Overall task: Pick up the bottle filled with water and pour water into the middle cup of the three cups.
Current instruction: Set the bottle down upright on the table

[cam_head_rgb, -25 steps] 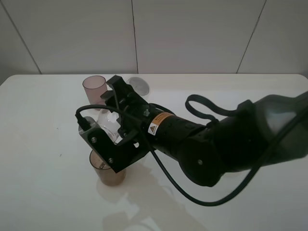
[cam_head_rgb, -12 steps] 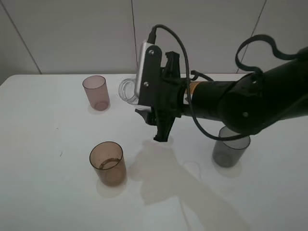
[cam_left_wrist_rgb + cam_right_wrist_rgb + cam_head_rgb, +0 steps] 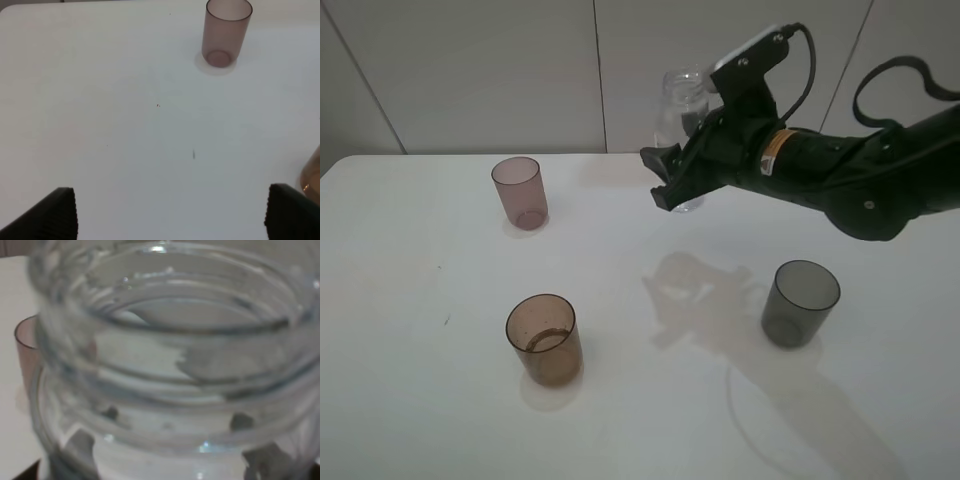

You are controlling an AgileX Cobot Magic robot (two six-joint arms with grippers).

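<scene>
Your right tool point(image 3: 678, 172) has carried the bottle point(image 3: 682, 110), apparently clamped, upright away from the middle cup point(image 3: 544, 339); left tool point(image 3: 170, 212) gapes wide.

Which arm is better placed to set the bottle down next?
Right. Its gripper already holds the bottle upright, near the table's far edge. The left gripper is open, empty, and across the table by the pink cup.

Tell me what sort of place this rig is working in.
Probably a lab or test bench, not a kitchen: a bare white table against plain white wall panels, holding only three plastic cups, pink, amber and grey, plus the bottle in the right gripper.
</scene>
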